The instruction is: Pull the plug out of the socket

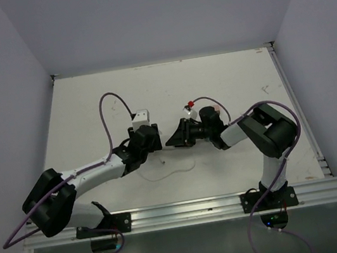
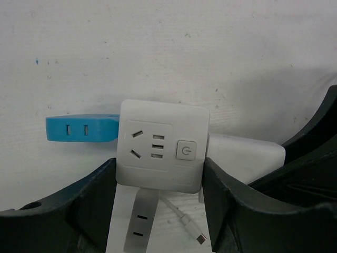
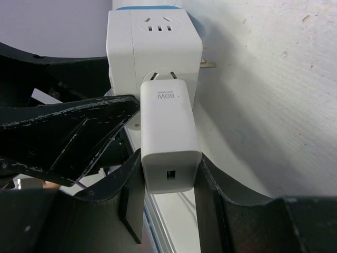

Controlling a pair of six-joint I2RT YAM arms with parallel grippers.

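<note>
I have my right end effector [image 3: 168, 182] clamped on the white plug [image 3: 167, 137], a finger pressed to each side of its near end. Straight ahead of the fingertips, the plug's far end meets the white socket [image 3: 152, 45], with a bit of its pins showing. Left of the plug, the left arm's fingers [image 3: 79, 132] press against the socket. The white counter [image 3: 274, 105] lies to the right.

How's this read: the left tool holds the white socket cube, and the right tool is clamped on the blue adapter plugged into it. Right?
Not quite. The right tool is clamped on the white charger plugged into the white socket cube, not the blue adapter; the right wrist view shows this. The left tool does hold the cube.
</note>
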